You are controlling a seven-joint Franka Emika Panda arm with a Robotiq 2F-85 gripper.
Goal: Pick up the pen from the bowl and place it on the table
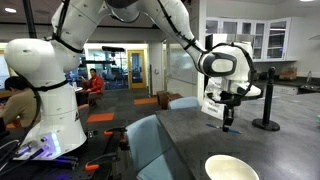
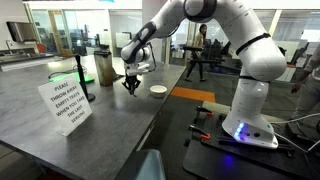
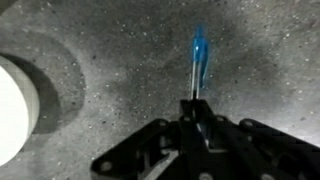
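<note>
My pincer [image 3: 193, 108] is slightly open above the pen [image 3: 198, 62] and holds nothing. The jaws are clear of it, and the thin blue shaft shows past the fingertips in the wrist view. In the wrist view the pen shows against bare counter [image 3: 100, 50], clear of the bowl [image 3: 14, 105], whose pale rim only shows at the left border of that view. I cannot tell whether the pen's tip touches the counter or is just above it.

In both exterior views my pincer [image 1: 227, 124] points down over the dark surface, and in one of them the blue pen can be made out by my fingertips. In an exterior view the bowl [image 1: 232, 168] sits near the bottom of the picture, on the camera's side of my pincer and apart from it. A black stand [image 1: 268, 122] rests on its round base on the counter [image 1: 290, 140], beside my pincer and a little apart. The counter's straight edge lies off to the other side, with blue-grey chairs [image 1: 150, 140] drawn up to it.

In an exterior view my pincer [image 2: 131, 88] hangs just beside the bowl [image 2: 158, 90], between it and a printed sign [image 2: 68, 108] standing nearer the camera. Open counter [image 2: 120, 125] stretches below my pincer towards the camera, bounded by the sign on one side and by the straight edge that faces my base on the other.
</note>
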